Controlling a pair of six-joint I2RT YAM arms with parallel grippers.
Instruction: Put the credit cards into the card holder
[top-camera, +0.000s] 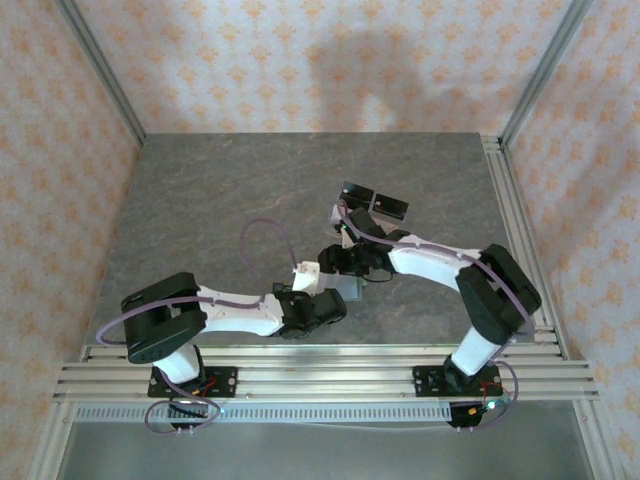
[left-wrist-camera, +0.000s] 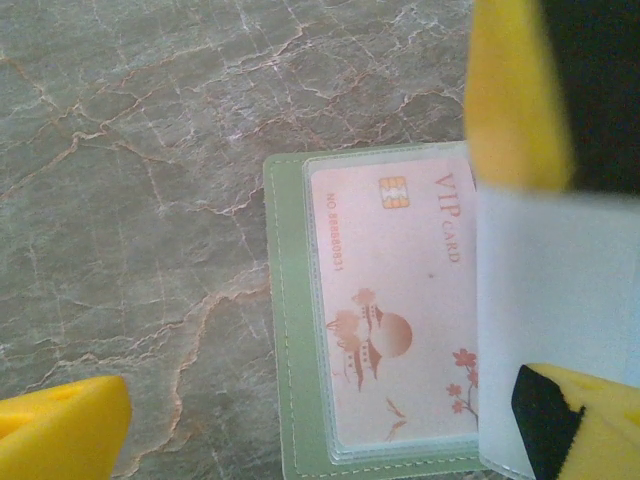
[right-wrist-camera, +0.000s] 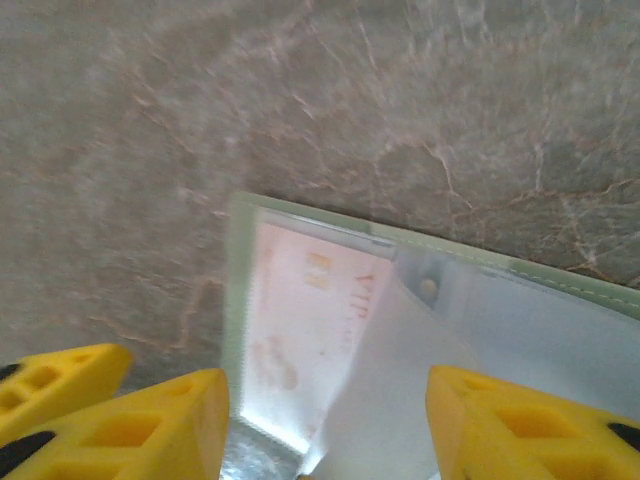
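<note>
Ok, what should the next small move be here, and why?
Probably the right tool should move off to get another card for the open card holder. No card lies between that tool's fingers, and the pink VIP card is already sleeved.

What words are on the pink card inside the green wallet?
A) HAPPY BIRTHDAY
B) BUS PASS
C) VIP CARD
C: in the left wrist view, the pink card tucked in the green wallet has VIP CARD printed near its top corner.
</note>
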